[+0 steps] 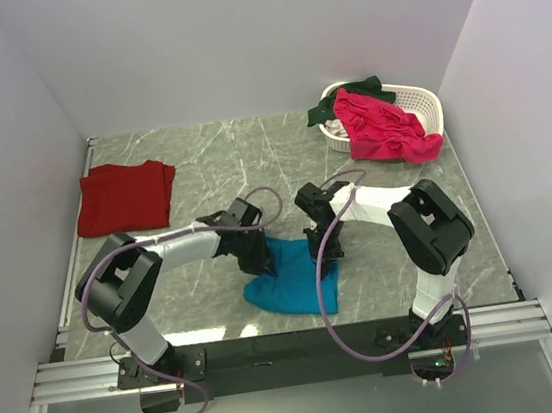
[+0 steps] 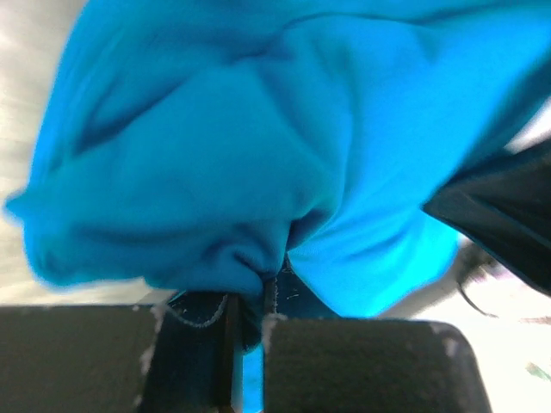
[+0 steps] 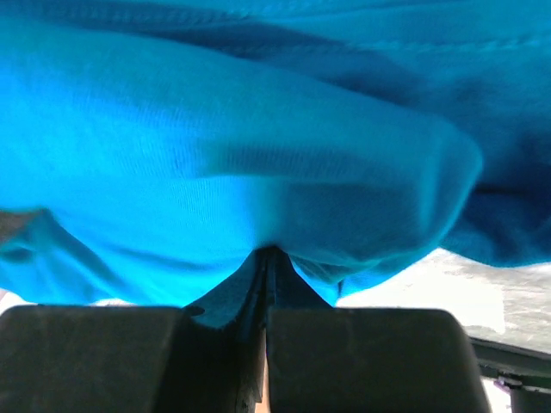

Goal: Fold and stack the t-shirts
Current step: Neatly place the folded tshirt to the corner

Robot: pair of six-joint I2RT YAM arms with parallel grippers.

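My left tool [image 2: 251,314] is pressed together on a small bunched fold of the teal-blue t-shirt [image 1: 291,283]. My right tool [image 3: 265,314] pinches another fold of the same shirt, the cloth drawn down into the slit between its fingers. The shirt lies folded small on the table [image 1: 200,160], near the front edge and between my two tools, mostly flat. My chief worry is what I have actually caught. Both wrist views show only bunched cloth, so I cannot tell whether I hold a hem, a shoulder or several layers at once. If I have pinched through two layers, I judge the shirt will rise as a lump. Each bite also looks shallow, so a quick lift or a hard sideways pull could slide the cloth out of one tool and leave the shirt dangling from the other. Uneven pulling would twist it. My tools sit near each other, so careless moving could knock them together, and the shirt is close enough to the near edge to be dragged over it. The dark red t-shirt [image 1: 126,197] at the far left, and the pink t-shirt [image 1: 385,130] and dark green t-shirt [image 1: 345,98] at the basket [image 1: 427,103], are well apart from all this.
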